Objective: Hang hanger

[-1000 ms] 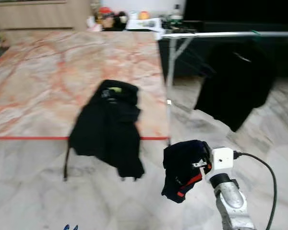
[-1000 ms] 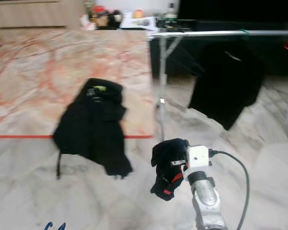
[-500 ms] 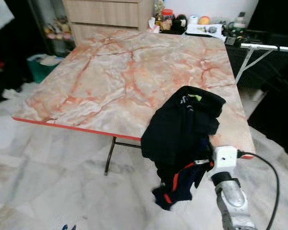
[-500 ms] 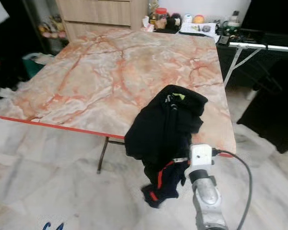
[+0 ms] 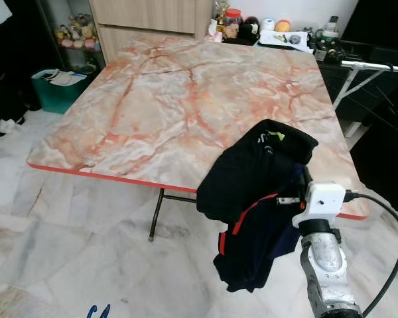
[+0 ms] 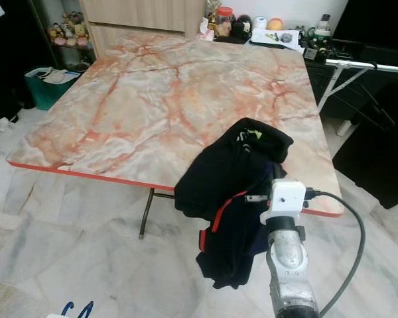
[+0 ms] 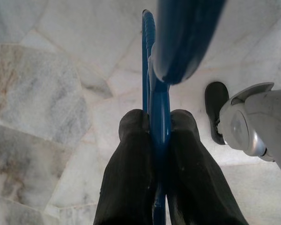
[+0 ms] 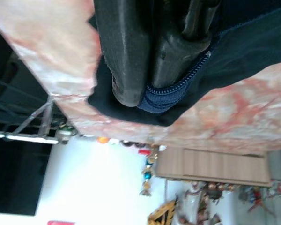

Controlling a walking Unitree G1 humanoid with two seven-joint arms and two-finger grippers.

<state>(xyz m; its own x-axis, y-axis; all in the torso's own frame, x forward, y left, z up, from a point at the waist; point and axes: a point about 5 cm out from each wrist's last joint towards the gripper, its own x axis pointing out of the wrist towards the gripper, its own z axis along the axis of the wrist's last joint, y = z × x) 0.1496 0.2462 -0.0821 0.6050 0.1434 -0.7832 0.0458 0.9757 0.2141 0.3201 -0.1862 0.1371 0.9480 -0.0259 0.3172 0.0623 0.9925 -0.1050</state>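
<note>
Across the pale grey marble floor (image 5: 46, 245) stands a broad square folding table (image 5: 179, 99), its top a glossy slab veined in orange and pink, edged with a thin red rim and carried on dark metal legs. Behind the table's far edge rise a light wooden drawer cabinet (image 5: 152, 13) and a low surface crowded with jars and small items, while a teal basket (image 5: 56, 89) sits on the floor off the table's far left corner. Beyond the table's right side runs a silver metal drying-rack rail (image 6: 375, 66) on slanted legs. Draped over the table's near right corner lies a soft, crumpled black garment (image 5: 265, 165) with a small yellow-green label at its collar. Just in front of that corner the right gripper (image 8: 152, 70) is pinched on a dark navy garment (image 5: 252, 252) with red piping, which hangs limp from the fingers below the table's edge; the ribbed navy hem is squeezed between the two black pads. Nearest the floor, away from the table, the left gripper (image 7: 159, 136) is clamped on a smooth blue plastic hanger (image 7: 152, 61), whose thin curved bar runs out between the fingers (image 7: 131, 159).
</note>
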